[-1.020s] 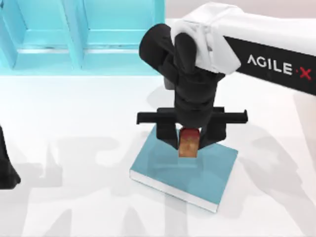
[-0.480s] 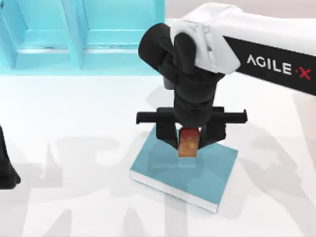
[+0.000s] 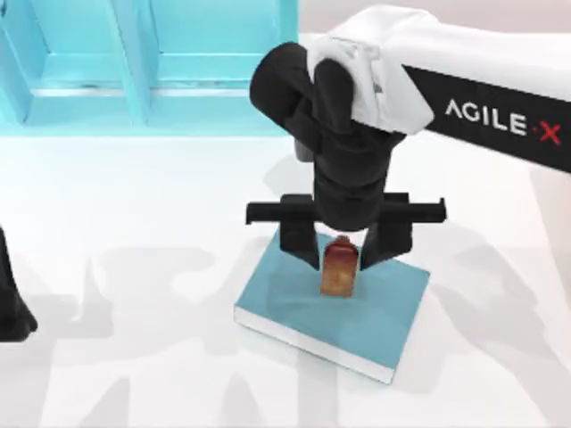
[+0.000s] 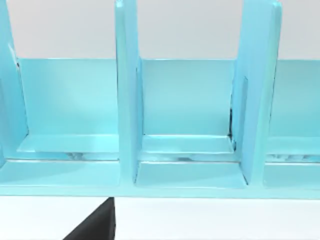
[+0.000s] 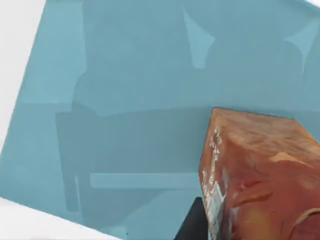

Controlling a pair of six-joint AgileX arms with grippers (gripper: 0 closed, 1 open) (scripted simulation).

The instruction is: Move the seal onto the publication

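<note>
The seal [image 3: 339, 270], dark red on top and orange-amber below, stands upright on the publication [image 3: 294, 299], a teal-blue book with white page edges lying right of the table's middle. My right gripper [image 3: 342, 259] hangs directly over the seal, open, with one black finger [image 3: 300, 242] on each side of it and a slight gap to it. In the right wrist view the seal [image 5: 255, 175] rises close up from the blue cover [image 5: 125, 90]. My left arm [image 3: 11, 308] is parked at the table's left edge.
A large light-blue shelf unit [image 3: 143, 62] with upright dividers stands along the back left, and the left wrist view faces its compartments [image 4: 185, 110]. White table surface lies all around the book.
The right gripper's fingers have spread and it has stayed at practically the same height. The seal has come free, sits lower on the book, and its dark red top now shows.
</note>
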